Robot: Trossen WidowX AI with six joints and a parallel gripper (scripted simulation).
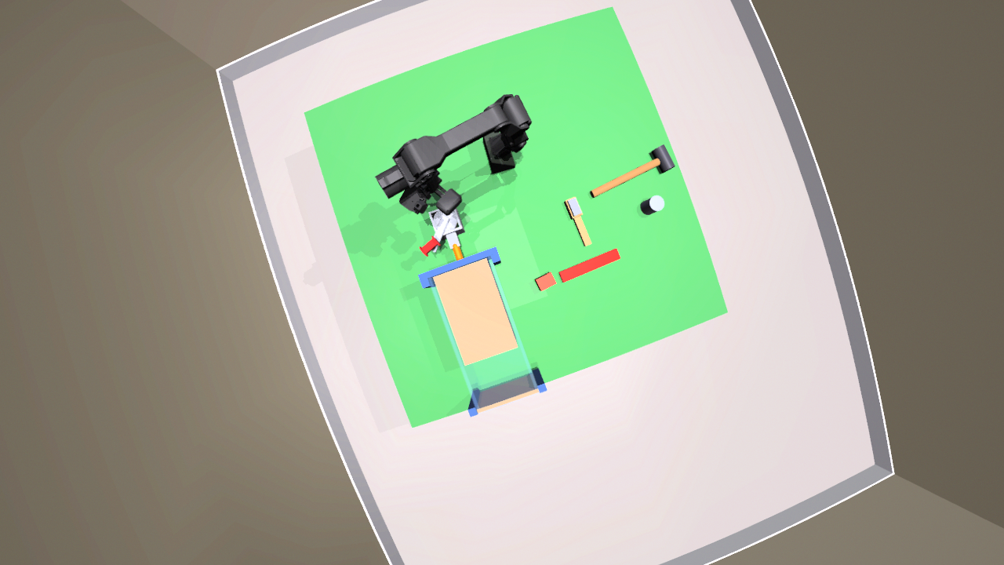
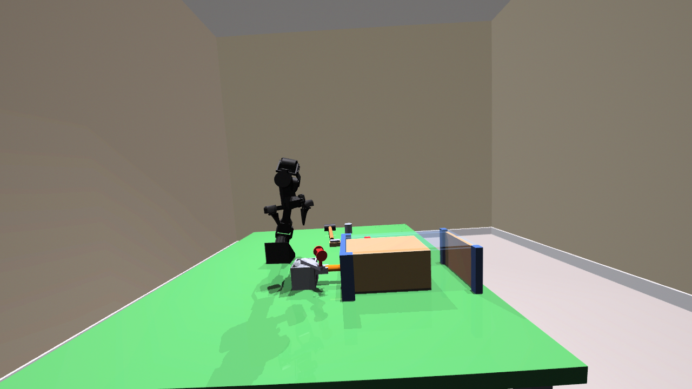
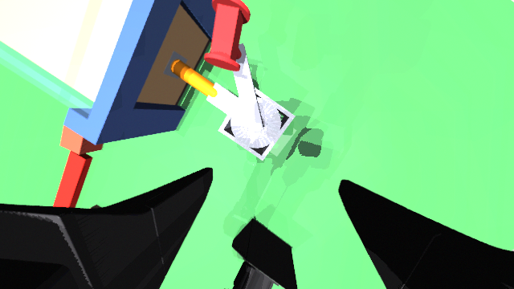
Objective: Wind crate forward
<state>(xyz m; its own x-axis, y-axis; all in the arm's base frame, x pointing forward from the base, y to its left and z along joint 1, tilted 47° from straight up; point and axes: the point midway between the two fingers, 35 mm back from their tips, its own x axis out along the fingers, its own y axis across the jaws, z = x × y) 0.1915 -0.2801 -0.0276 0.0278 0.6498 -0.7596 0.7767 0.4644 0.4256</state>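
The crate point(image 1: 477, 312) point(image 2: 392, 270) point(image 3: 161, 84) sits flat in the clear-panelled cubby. Its front looks up against the blue frame point(image 1: 443, 269) point(image 2: 347, 275) point(image 3: 120, 96); a tiny gap cannot be ruled out. An orange strap point(image 1: 457, 250) point(image 2: 333, 267) point(image 3: 194, 80) runs straight to the grey winch point(image 2: 304, 277) point(image 3: 273, 128). The winch handle point(image 1: 429, 246) point(image 2: 319, 253) point(image 3: 226, 32) is on the winch, its red grip upright on the frame side; its key is hidden. My gripper point(image 2: 291, 222) point(image 3: 275, 179) is open and empty, above the winch and apart from the handle.
A mallet point(image 1: 624, 177), a brush point(image 1: 579, 221), a grey cylinder point(image 1: 655, 203), a red bar point(image 1: 589, 265) point(image 3: 72, 181) and a small red block point(image 1: 545, 281) point(image 3: 78, 140) are on the bench, to the right in the top view. The cubby's back panel point(image 2: 457, 261) stands behind the crate.
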